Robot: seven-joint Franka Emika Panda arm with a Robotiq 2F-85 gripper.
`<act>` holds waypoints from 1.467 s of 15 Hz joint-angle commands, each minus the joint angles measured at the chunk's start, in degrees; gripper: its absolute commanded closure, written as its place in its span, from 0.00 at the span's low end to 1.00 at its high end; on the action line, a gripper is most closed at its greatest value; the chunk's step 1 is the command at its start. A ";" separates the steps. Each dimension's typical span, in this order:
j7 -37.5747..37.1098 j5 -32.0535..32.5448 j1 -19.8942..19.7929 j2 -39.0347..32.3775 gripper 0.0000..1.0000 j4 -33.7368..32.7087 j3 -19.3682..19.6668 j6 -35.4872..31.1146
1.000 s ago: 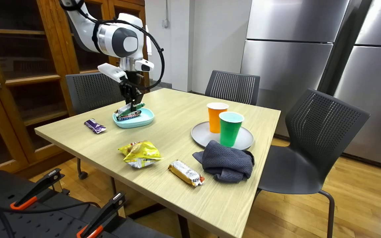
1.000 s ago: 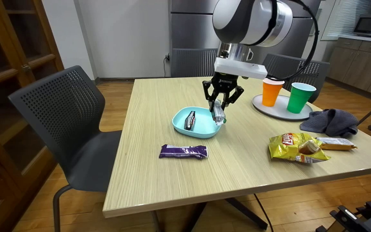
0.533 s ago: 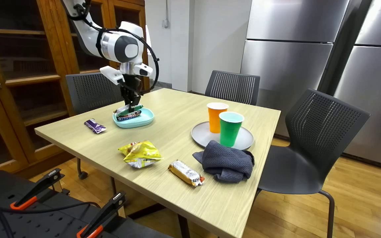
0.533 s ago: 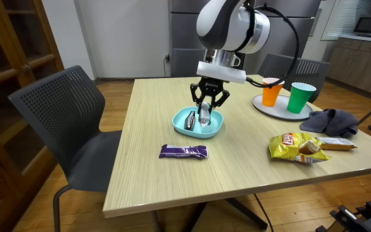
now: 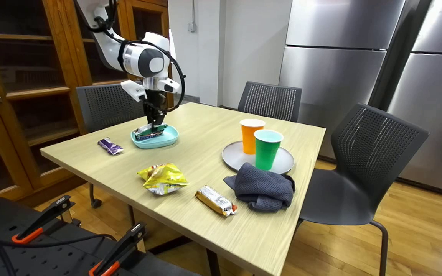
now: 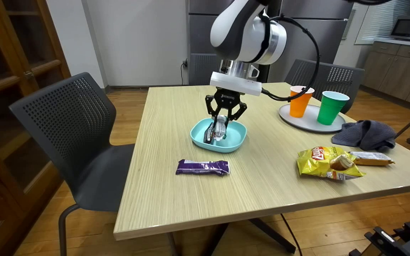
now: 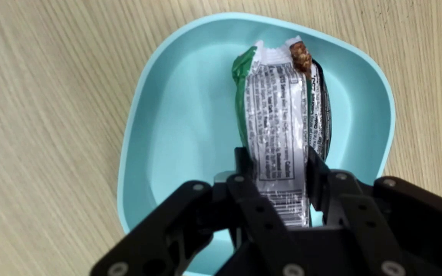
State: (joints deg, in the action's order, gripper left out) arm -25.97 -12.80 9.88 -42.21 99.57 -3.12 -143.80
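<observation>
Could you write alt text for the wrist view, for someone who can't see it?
A black gripper holds a green-and-white wrapped snack bar, its fine print facing the camera, with a light-blue dish beneath. Partly hidden by it, a black-wrapped bar lies in the dish, which stands on a pale wood-grain table.

The wrapped snack bar (image 7: 276,130), green-edged, its silvery printed back facing up, is held by its sides over the turquoise dish (image 7: 190,111); whether they touch is unclear.

The tray (image 7: 194,115) holds a bar (image 7: 321,111) (another bar (image 7: 276,132) alongside).
</observation>
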 commanded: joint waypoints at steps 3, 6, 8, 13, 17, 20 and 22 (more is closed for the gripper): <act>-0.46 -2.63 -0.13 -2.96 0.88 -4.28 -0.58 1.17; -0.39 -2.94 -0.21 -3.17 0.38 -4.39 -0.48 1.27; 0.26 -3.19 -0.61 -2.72 0.31 -3.81 -0.71 1.51; 1.26 -2.62 -1.23 0.93 0.00 0.37 -0.28 2.51; 2.16 -1.94 -1.48 4.81 0.00 4.46 0.27 2.95; 1.42 -1.81 -0.90 2.36 0.00 2.22 0.67 1.69; 2.04 -1.59 -0.98 3.93 0.00 3.79 0.82 2.28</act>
State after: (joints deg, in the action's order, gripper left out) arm -23.89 -14.39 8.87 -38.23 103.51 -2.32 -141.66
